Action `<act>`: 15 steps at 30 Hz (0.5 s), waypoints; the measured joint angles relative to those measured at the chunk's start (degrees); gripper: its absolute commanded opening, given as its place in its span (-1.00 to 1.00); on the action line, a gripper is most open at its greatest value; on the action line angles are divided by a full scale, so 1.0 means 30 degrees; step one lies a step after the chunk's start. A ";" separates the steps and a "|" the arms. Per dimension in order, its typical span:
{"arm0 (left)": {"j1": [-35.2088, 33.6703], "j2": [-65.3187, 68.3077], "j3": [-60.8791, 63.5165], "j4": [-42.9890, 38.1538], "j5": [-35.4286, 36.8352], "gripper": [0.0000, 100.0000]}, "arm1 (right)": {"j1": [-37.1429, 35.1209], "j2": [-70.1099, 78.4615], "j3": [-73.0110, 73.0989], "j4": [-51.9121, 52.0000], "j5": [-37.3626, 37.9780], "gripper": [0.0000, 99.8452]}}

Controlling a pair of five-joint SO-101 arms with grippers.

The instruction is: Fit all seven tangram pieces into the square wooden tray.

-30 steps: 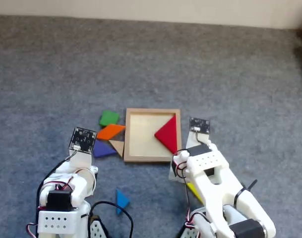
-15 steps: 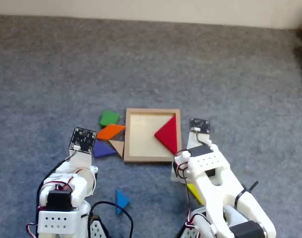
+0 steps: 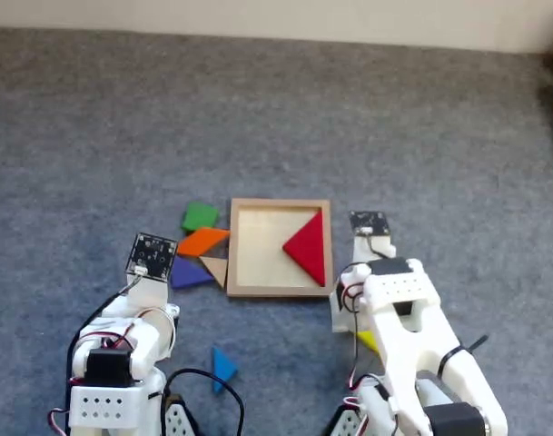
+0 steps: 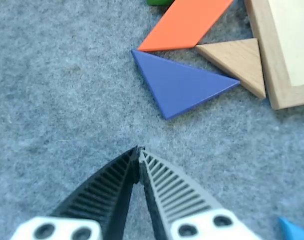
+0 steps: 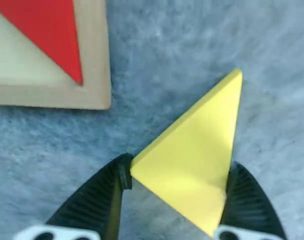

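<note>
The right gripper (image 5: pixel 177 175) pinches the yellow triangle (image 5: pixel 196 160) off the wooden tray's (image 5: pixel 94 60) near-right corner, likely for loading; the left gripper (image 4: pixel 139 152) sits closed, empty.

The tray (image 3: pixel 278 291) is made of pale, matt wood and is laid on rough grey carpet (image 3: pixel 258 118). The yellow triangle (image 5: pixel 196 165) near it is smoothly painted; the tan triangle (image 4: pixel 236 60) beside it is left bare wood.

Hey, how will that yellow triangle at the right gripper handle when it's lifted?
The yellow triangle looks stiff and flat, so it probably won't bend. Its smooth slanted edges might let it slip or pivot in the right gripper.
</note>
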 measured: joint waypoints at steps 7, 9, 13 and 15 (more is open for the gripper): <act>0.0000 0.0000 0.0000 0.0000 0.0000 -0.99 | 0.0088 0.0000 -0.1319 0.0000 0.0703 -0.60; 0.0000 0.0000 0.0000 0.0000 0.0000 -0.99 | 0.0088 0.0000 -0.1670 0.0000 0.0762 -0.60; 0.0000 0.0000 0.0000 0.0000 0.0000 -0.99 | 0.0088 0.0000 -0.2608 0.0000 0.0762 -0.60; 0.0000 0.0000 0.0000 0.0000 0.0000 -0.99 | 0.0088 0.0000 -0.3106 0.0000 0.0821 -0.60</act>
